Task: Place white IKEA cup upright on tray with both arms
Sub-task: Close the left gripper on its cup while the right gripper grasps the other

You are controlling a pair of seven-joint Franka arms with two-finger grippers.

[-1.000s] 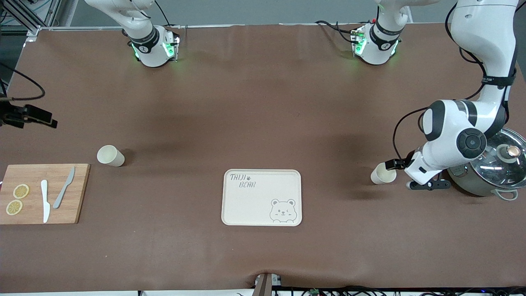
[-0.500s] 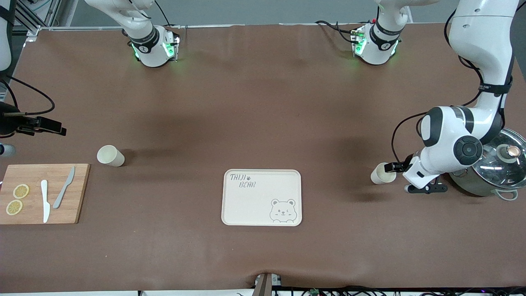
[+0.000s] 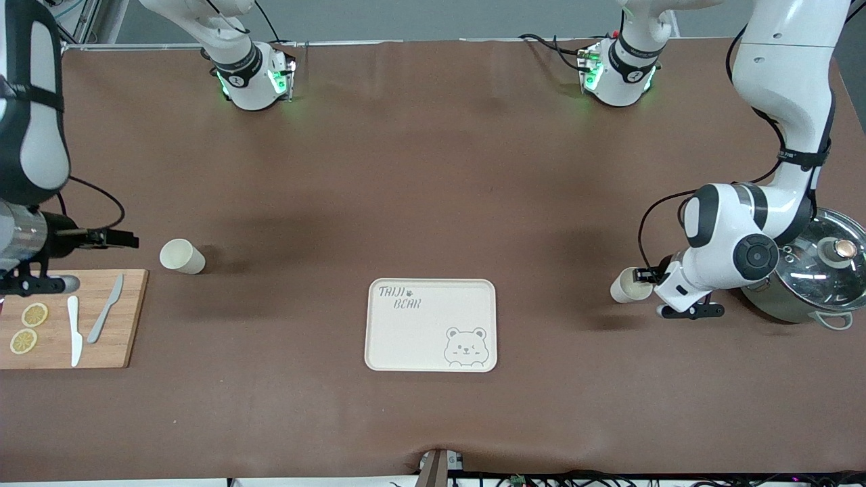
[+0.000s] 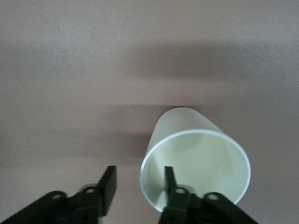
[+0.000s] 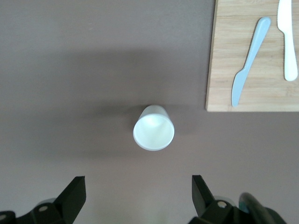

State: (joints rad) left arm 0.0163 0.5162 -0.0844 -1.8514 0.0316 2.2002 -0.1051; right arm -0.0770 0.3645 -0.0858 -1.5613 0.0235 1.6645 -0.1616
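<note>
I see the left gripper (image 4: 136,189) open, one finger seemingly inside the lying cup (image 4: 196,158). The right gripper (image 5: 138,193) spreads wide near the second cup (image 5: 153,127).

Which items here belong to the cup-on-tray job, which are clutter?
Job: cream rounded-rectangle bear tray; two white plastic cups lying on their sides; left tool, open at one cup's rim; right tool, open.

Clutter: wooden cutting board, two plastic knives, lemon slices, lidded steel pot.
</note>
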